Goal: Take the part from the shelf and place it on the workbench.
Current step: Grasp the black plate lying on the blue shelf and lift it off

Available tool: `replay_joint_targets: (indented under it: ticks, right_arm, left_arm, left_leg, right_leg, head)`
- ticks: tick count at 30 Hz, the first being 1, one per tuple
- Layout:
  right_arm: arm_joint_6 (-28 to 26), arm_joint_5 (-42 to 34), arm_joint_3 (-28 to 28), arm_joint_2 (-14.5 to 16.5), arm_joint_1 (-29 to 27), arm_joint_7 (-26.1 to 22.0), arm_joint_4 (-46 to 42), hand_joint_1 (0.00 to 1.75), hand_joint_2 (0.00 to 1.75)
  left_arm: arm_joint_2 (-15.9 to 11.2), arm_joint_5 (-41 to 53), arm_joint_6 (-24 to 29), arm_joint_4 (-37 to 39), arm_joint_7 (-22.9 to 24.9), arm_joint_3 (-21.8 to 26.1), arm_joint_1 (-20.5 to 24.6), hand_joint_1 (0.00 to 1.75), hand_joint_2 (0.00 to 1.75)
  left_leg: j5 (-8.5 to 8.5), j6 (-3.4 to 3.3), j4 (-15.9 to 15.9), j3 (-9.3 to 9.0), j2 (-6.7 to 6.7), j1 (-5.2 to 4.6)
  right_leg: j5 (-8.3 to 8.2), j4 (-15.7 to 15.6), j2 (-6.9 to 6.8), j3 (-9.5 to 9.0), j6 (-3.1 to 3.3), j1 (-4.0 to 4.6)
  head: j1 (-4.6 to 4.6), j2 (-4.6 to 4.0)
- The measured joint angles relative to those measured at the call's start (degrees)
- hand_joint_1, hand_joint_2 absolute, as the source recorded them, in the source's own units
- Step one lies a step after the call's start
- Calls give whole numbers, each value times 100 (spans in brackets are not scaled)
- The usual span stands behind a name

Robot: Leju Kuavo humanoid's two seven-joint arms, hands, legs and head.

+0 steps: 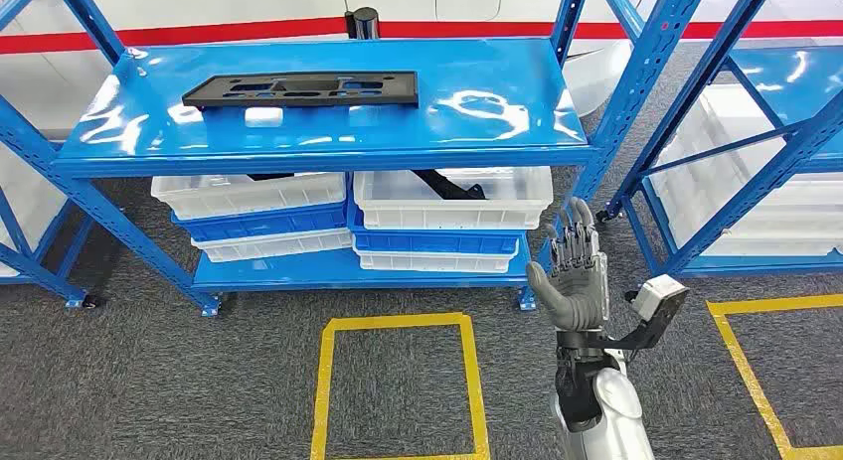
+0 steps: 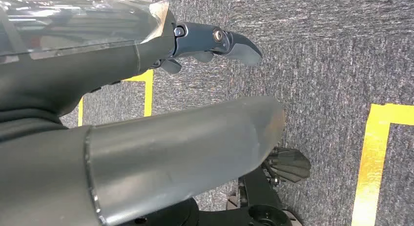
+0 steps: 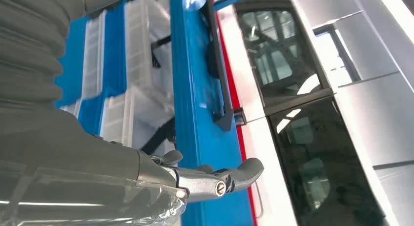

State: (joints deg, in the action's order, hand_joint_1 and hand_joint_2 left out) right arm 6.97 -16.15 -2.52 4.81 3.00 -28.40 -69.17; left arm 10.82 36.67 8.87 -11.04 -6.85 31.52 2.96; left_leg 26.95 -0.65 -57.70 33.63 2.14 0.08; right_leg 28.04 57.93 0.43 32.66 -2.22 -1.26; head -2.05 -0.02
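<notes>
A long flat black part (image 1: 300, 88) with cut-outs lies on the top blue shelf (image 1: 497, 112), towards its left half. The right wrist view shows the same black part (image 3: 217, 70) edge-on along the shelf's surface. My right hand (image 1: 572, 271) is raised in front of the shelf's right end, below the top board, open with fingers pointing forward and nothing in it. It is well to the right of the part. In the left wrist view my left hand (image 2: 215, 43) hangs over the grey carpet, holding nothing.
White and blue bins (image 1: 447, 217) are stacked on the lower shelf, with black parts in the upper ones. A second blue rack (image 1: 756, 132) stands to the right. Yellow tape squares (image 1: 398, 381) mark the grey carpet in front.
</notes>
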Motion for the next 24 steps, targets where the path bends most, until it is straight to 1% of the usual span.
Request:
replay_joint_targets:
  ticks: [2,14,24]
  right_arm:
    - [-118,191,-69,-1,-11,-20,-60,0,175]
    - [-1466,2375,-890,-33,-102,-156,-642,0,175]
    - [-2427,4246,-1757,-100,42,54,-663,0,175]
  left_arm:
    - [0,2,0,0,-7,0,1,0,0]
    - [0,47,-1,0,-76,8,8,0,0]
    - [0,134,-20,0,-65,17,43,0,0]
  left_leg:
    - [0,0,0,0,0,0]
    - [0,0,0,-1,0,0]
    - [0,0,1,0,0,0]
  right_leg:
    - [0,0,0,0,0,0]
    - [0,0,0,0,0,0]
    - [0,0,0,-1,0,0]
  head:
    - [0,0]
    - [0,0]
    - [-1,0]
